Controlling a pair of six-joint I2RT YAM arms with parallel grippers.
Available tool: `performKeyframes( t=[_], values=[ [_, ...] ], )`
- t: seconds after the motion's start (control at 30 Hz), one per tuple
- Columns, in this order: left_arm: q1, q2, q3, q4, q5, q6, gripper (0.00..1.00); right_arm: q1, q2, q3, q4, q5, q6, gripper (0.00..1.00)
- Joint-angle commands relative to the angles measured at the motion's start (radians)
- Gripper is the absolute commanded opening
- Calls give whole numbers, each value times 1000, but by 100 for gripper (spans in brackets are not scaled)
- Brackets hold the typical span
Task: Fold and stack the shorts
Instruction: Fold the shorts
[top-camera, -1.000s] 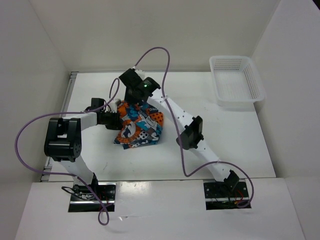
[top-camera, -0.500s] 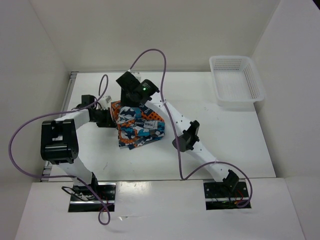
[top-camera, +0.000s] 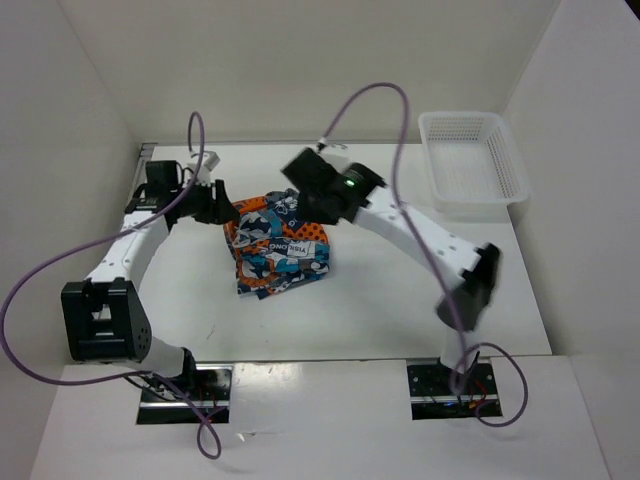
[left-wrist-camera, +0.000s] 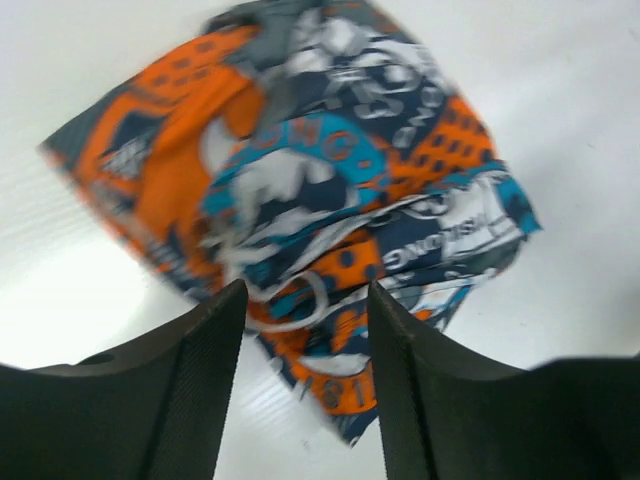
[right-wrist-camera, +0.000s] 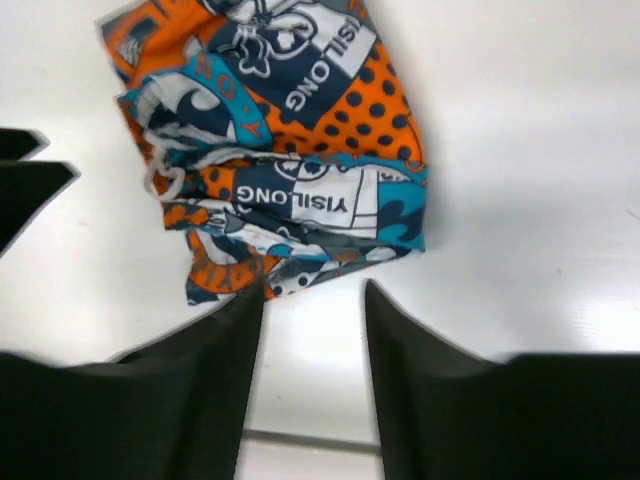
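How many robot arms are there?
2. The left arm reaches in from the left side of the shorts. The right arm reaches in from the right side. No others show.

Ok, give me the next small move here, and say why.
Probably lower the left gripper onto the edge of the shorts facing it and close. Both it and the right gripper hang open, empty, clear of the cloth, and the folded bundle lies loose on the table.

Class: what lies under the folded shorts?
The shorts rest on the white table, which shows around every edge. Anything beneath the folds is covered.
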Motion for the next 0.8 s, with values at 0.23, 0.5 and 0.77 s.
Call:
performKeyframes(
  t=[0.23,0.5,0.77],
  values=[
    [-181,132,-176,184,-1,5,50,-245,-496,-776,547,-305,-44,38],
    [-181,102,-274,56,-80,5,47,-245,-168,-736,737,-556,-71,12],
    [-137,33,-146,-33,-48,5,47,-224,29,-745,759,-529,-80,9]
  ],
)
